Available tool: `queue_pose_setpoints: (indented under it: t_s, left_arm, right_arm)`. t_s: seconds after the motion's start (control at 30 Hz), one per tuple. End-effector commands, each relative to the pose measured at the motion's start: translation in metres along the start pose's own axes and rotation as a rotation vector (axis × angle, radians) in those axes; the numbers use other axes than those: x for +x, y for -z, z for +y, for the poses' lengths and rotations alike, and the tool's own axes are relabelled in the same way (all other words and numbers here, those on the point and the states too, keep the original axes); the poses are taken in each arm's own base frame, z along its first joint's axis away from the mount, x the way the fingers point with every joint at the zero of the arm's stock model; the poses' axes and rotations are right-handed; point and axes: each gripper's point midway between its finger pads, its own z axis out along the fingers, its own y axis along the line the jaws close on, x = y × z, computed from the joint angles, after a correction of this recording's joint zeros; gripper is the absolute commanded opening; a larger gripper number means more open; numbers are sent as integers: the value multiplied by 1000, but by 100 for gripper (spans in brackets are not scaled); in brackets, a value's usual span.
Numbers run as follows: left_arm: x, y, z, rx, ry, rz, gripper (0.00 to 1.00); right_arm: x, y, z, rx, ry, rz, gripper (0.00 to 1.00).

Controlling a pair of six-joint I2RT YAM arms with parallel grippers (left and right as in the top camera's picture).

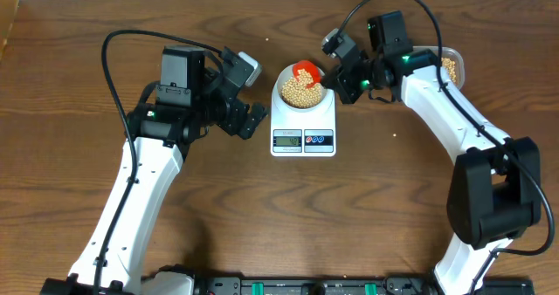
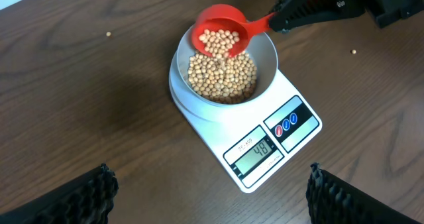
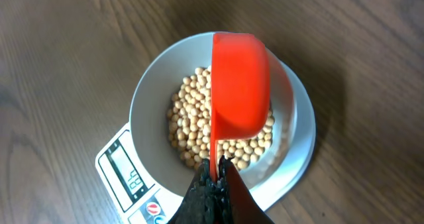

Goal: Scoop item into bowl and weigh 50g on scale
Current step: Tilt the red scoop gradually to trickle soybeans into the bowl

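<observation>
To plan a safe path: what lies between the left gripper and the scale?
Nothing stands there. In the overhead view only a short stretch of bare wooden table separates the left gripper from the scale.

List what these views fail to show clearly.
- Overhead: the digits on the scale display are too small to read.
- Right wrist: the red scoop shows only its underside, which hides its load.
- Overhead: the tub is mostly covered by the right arm.
</observation>
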Motion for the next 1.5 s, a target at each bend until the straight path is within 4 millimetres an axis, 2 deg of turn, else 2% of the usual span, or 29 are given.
queue_pose_setpoints:
  t_s: [0.0, 0.13, 0.43, 0.7, 1.47]
  left_arm:
    - [1, 0, -2, 12, -15, -2, 94]
    - [1, 0, -2, 12, -15, -2, 94]
    - [1, 0, -2, 12, -15, -2, 94]
    - [1, 0, -2, 12, -15, -2, 94]
    - [1, 0, -2, 12, -15, -2, 94]
  right_arm:
    - [0, -6, 10, -26, 27, 8, 1]
    - [0, -8, 4, 18, 41, 16, 1]
    - [1, -8, 8, -3, 6, 15, 1]
    - [-4, -7, 20, -77, -3, -12, 1]
    - [-4, -6, 19, -76, -45, -11, 1]
